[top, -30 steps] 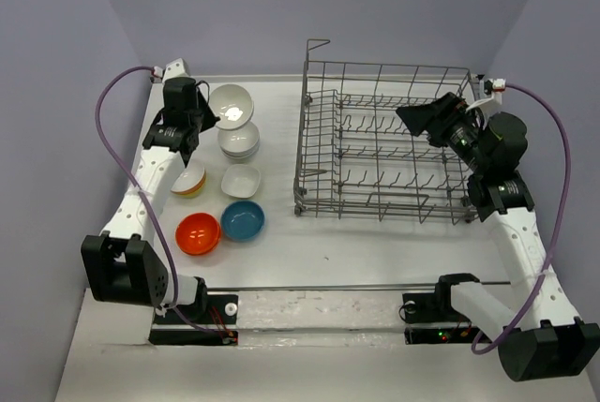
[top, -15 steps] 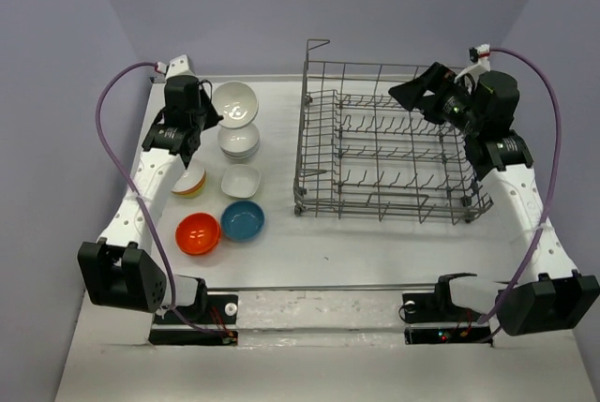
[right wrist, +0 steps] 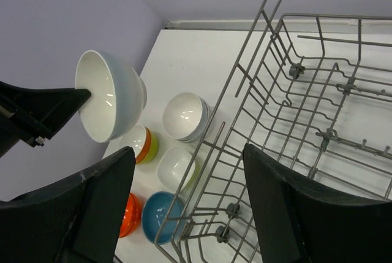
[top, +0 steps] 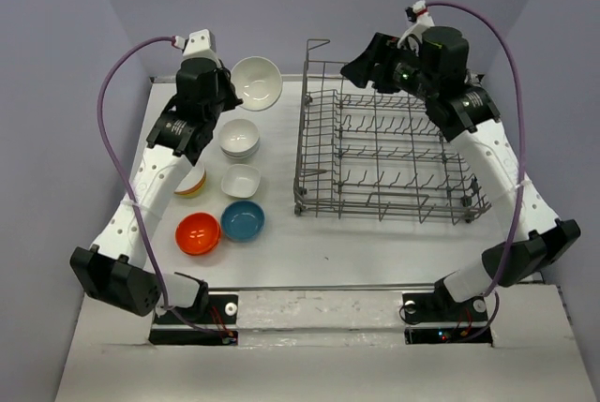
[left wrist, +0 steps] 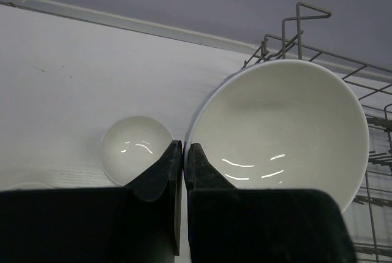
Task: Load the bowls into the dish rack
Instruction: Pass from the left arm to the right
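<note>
Bowls point(top: 241, 180) mostly sit in a cluster on the left half of the tabletop point(top: 337, 252), but one round white bowl point(top: 256, 82) has left them. Over the last second the left claw point(left wrist: 184, 148), clenched on its rim, has carried it up from just beyond the white stack point(top: 239, 138) and across toward the dish rack point(top: 380, 207). It now hangs in the air near the tabletop's far edge, close to the rack's raised corner handle point(top: 317, 46) but not yet over the wires. The left wrist view shows the two fingers pinched nearly together on the rim, with the bowl's hollow turned toward the camera. The right arm has changed more: it has swung from the rack's right end to above its far left corner. There the right claw point(top: 367, 63) is still moving and starting to close, fingers still wide apart with nothing between them, looking down at the oncoming bowl. That reads to me as the two arms converging, perhaps for a handover or to guide the bowl between the tines, though which one I cannot tell. The rack holds no bowl that I can see, so loading looks barely begun. The stack, the blue bowl point(top: 243, 220), the orange-red bowl point(top: 198, 233) and the yellow-green bowl point(top: 190, 182), half hidden under the left arm, all wait.
</note>
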Motion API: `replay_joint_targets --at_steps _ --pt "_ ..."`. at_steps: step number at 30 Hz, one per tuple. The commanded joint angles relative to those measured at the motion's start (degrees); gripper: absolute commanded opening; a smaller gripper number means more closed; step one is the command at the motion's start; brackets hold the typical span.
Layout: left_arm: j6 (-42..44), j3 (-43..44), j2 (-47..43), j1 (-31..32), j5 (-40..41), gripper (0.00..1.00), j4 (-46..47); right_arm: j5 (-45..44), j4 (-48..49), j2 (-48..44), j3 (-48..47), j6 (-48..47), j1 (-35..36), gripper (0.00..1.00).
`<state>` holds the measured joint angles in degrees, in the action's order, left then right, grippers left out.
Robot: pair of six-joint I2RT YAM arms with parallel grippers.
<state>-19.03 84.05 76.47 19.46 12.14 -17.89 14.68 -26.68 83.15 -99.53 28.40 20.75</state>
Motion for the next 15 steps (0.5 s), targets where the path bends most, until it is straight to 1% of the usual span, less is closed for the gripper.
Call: replay_joint_targets --at_steps 1,4,5,6,7,8,10,15 --pt "0.9 4.6 -1.0 1.9 1.8 0.0 2.5 -8.1 -5.5 4.3 -8.4 -4.0 5.0 0.76" --pt "1.5 6.2 -0.2 4.3 2.6 0.0 1.4 -12.9 -8.4 8.1 -14.5 -6.4 9.6 0.72" --pt "1.6 6.7 -0.2 4.3 3.1 0.0 1.0 -14.0 -9.3 9.2 -16.2 -6.9 10.7 0.72" --pt "1.9 7.3 0.1 5.4 3.8 0.0 0.6 -17.3 -10.8 11.1 -19.1 -7.3 11.8 0.71" --pt "2.1 7.5 0.2 5.9 4.2 0.0 0.4 -18.6 -11.5 12.0 -19.1 -7.7 12.7 0.71" --pt "2.1 7.9 0.4 6.5 4.6 0.0 0.2 -19.7 -12.1 12.8 -21.4 -8.4 13.6 0.71" --pt "2.6 8.6 0.8 7.9 6.2 0.0 -0.4 -22.4 -12.9 14.0 -22.6 -8.9 15.5 0.7" --pt "3.4 9.2 2.1 9.6 6.8 0.0 -0.9 -25.7 -13.0 14.9 -23.8 -10.0 17.9 0.7"
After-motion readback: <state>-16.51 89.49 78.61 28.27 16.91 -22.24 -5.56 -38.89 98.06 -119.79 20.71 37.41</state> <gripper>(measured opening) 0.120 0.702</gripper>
